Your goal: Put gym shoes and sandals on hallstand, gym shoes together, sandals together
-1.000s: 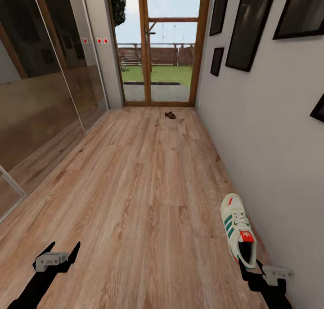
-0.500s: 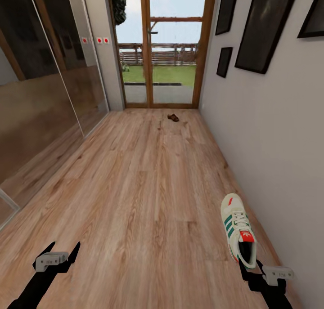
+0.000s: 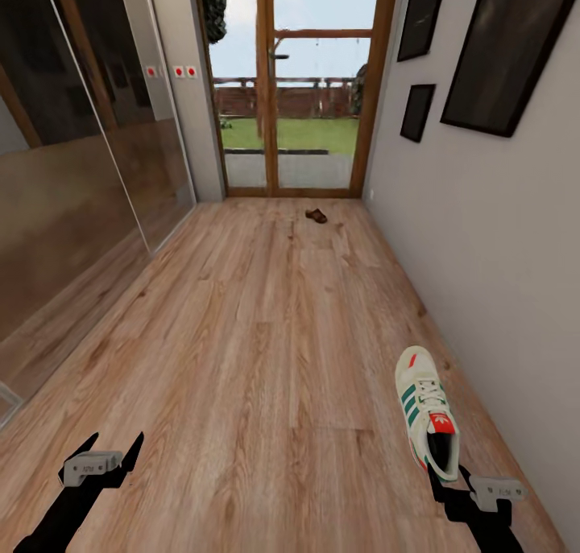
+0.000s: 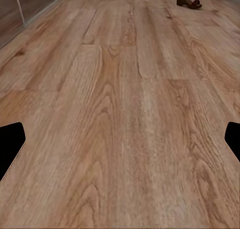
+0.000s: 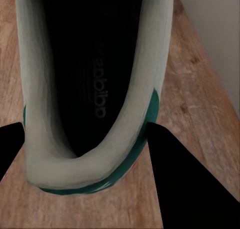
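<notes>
Gym shoe [image 3: 428, 414] hangs by its heel, pinched in the right gripper [image 3: 451, 480] for carrying, while the left gripper [image 3: 102, 448] is spread and empty, free for the sandal [image 3: 316, 215] far down the corridor floor [image 3: 266, 336].

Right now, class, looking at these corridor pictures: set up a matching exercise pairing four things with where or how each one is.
Things:
1. sneaker
2. sandal
3. left gripper
4. picture frames

Places or states:
A. on the floor near the glass door
B. open, with nothing between its fingers
C. hanging on the right-hand wall
D. heel held in the right gripper

Pairs: 1-D, 2-A, 3-B, 4-C
</notes>
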